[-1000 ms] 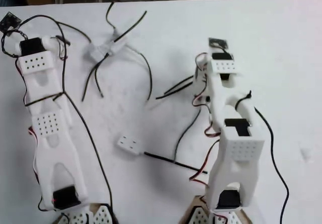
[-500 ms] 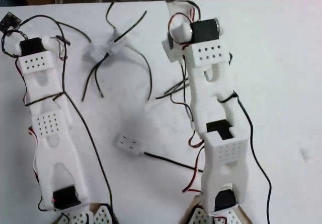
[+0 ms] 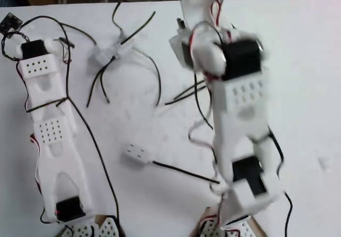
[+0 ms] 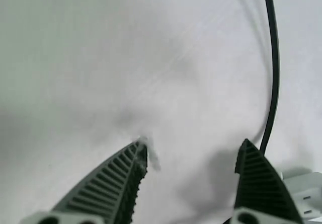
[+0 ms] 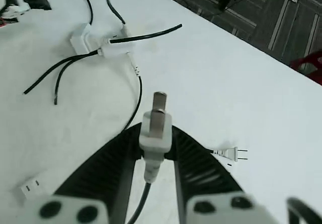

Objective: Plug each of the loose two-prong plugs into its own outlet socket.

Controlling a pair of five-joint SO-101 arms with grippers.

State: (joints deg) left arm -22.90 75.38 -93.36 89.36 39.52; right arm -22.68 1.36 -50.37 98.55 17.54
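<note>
My right gripper (image 5: 156, 133) is shut on a white two-prong plug (image 5: 157, 126), held above the table with its prongs pointing away from the camera and its black cord trailing down between the fingers. In the high view the right arm (image 3: 237, 88) is raised and stretches toward the table's far edge. A second loose plug (image 5: 229, 153) lies flat on the table beyond it. One white outlet socket (image 3: 137, 153) on a black cord lies mid-table. My left gripper (image 4: 193, 151) is open just over bare table, with a black cord (image 4: 273, 63) beside it.
A tangle of white connectors and black cords (image 3: 112, 50) lies at the far middle of the table, also in the right wrist view (image 5: 100, 45). The left arm (image 3: 50, 130) lies along the left side. More black cords (image 3: 184, 93) run beside the right arm.
The right arm has risen and swung out toward the far edge of the table. The left arm has not moved.
</note>
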